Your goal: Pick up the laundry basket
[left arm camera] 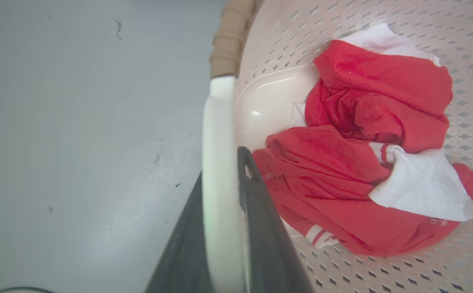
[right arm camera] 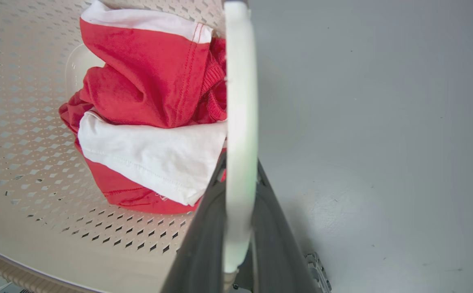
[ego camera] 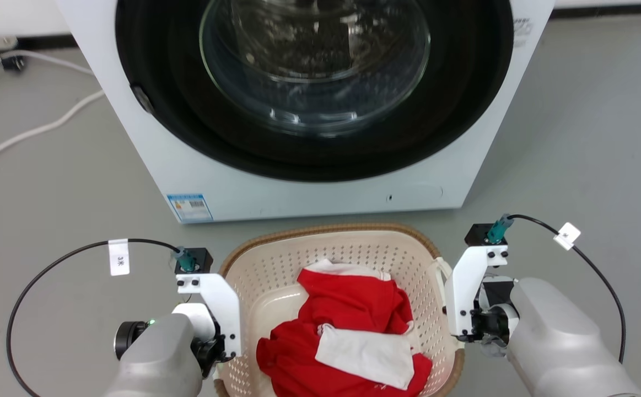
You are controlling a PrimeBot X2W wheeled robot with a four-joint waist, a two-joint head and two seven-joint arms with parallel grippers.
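While gripping both sides: clamping left gripper (left arm camera: 222, 162) onto left white loop handle (left arm camera: 219, 118), right gripper (right arm camera: 240, 162) likewise onto right handle (right arm camera: 240, 81). Holding laundry basket (ego camera: 276, 259) between the arms, red-and-white clothes (ego camera: 353, 325) heaped inside. Cannot tell if lifted or resting on grey floor (ego camera: 574, 138). Sits just in front of white washing machine (ego camera: 309, 193), glass door (ego camera: 314, 66) facing. Cables (ego camera: 39, 129) far left.

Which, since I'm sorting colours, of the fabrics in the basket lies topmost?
The white piece: it lies smooth on top of the crumpled red fabric, toward the robot's end of the laundry basket.
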